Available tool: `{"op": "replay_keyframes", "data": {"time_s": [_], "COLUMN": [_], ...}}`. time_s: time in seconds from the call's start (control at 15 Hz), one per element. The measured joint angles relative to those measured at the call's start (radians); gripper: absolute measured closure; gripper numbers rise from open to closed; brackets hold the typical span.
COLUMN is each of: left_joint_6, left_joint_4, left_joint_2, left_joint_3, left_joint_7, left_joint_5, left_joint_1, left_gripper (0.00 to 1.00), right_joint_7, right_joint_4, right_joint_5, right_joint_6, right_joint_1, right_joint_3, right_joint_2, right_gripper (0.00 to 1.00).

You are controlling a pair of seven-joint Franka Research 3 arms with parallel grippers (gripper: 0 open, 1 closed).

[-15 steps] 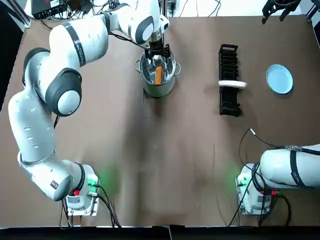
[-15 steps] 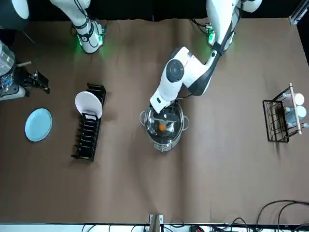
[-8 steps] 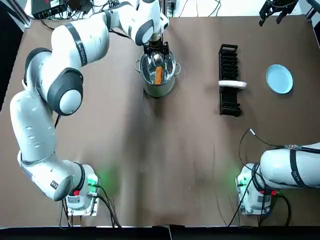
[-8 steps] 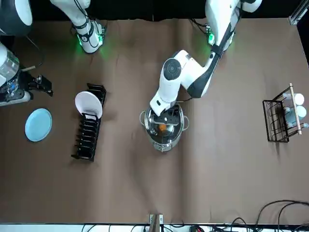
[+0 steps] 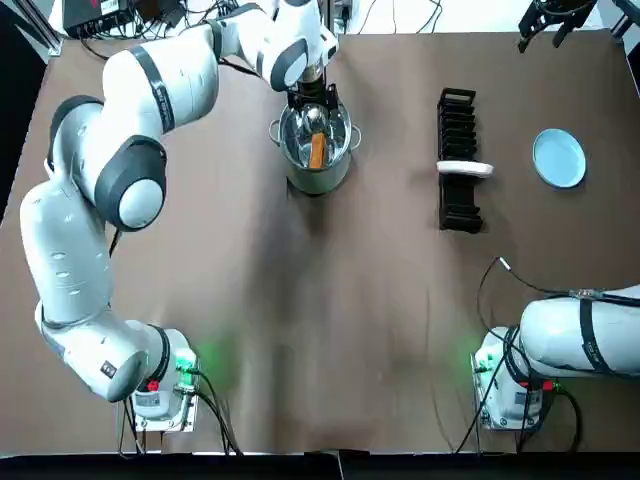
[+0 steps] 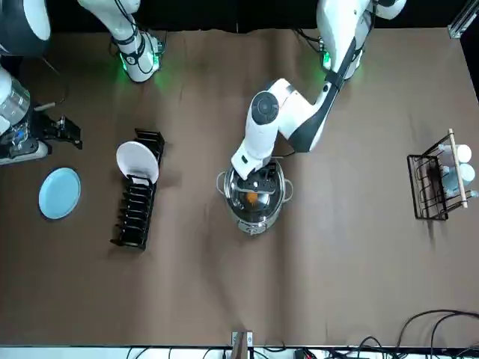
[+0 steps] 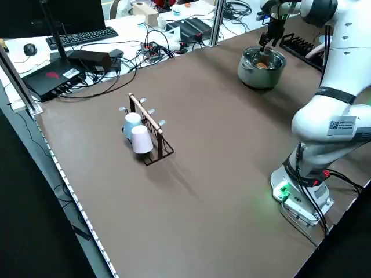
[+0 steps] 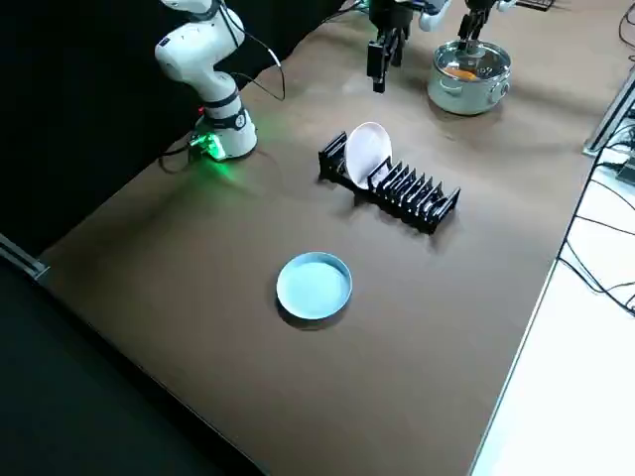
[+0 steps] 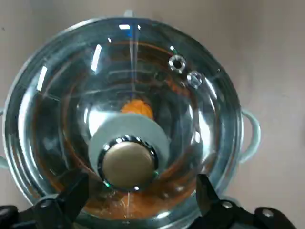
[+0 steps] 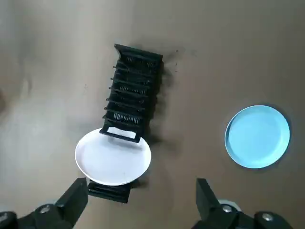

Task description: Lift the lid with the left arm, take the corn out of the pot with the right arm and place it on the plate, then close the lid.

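Glass lid [image 9: 143, 81] is sitting seated on the steel pot [image 5: 315, 178], far side of the table, a bit left of centre. Its metal knob [image 9: 127, 163] is the thing the coming move is turning on. In the left wrist view the knob is lying almost dead centre between the two fingers [image 9: 71, 200], maybe a hair toward one of them.

Orange corn [image 5: 317, 150] is showing through the glass, resting in the pot w/ its long axis running near-to-far.

I'm reading the left gripper [image 5: 315, 102] as hovering right over the lid, jaws spread wide, one either side of the knob, gripping nothing and not touching it. Opening axis is running roughly left-right. I can't tell how far above the knob the tips are sitting. My judgement: I'm needing a straight drop if any height is left, then a squeeze on the knob, w/ no sideways fix worth making.

Right gripper [image 5: 545, 15] is waiting at the far right corner, well apart from the pot, jaws wide and empty. It's hanging nearer the blue plate [image 5: 558, 158] than the corn, w/ the dish rack [image 5: 458, 190] btw it and the pot.
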Motion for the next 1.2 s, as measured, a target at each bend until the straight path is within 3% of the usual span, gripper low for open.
{"op": "replay_keyframes", "data": {"time_s": [0.27, 0.33, 0.67, 1.2], "left_joint_6": [-0.001, -0.004, -0.009, -0.015], "left_joint_4": [0.002, 0.003, 0.003, 0.005], "left_joint_2": [0.000, -0.001, -0.002, -0.002], "left_joint_3": [0.000, 0.001, 0.003, 0.002], "left_joint_7": [0.000, 0.000, 0.000, 0.000], "left_joint_5": [0.011, 0.017, 0.022, 0.022], "left_joint_1": [0.000, 0.000, 0.000, 0.000], "left_gripper": [0.34, 0.41, 0.48, 0.50], "right_joint_7": [-0.001, -0.006, -0.008, -0.010], "right_joint_4": [0.000, 0.000, -0.001, -0.001], "right_joint_5": [0.000, 0.000, 0.000, 0.005], "right_joint_6": [0.001, -0.004, -0.004, -0.003], "right_joint_1": [0.000, 0.002, 0.029, 0.045], "right_joint_3": [0.000, 0.002, 0.003, 0.003], "right_joint_2": [0.005, 0.006, 0.026, 0.034], "right_gripper": [0.00, 0.00, 0.00, 0.00]}}
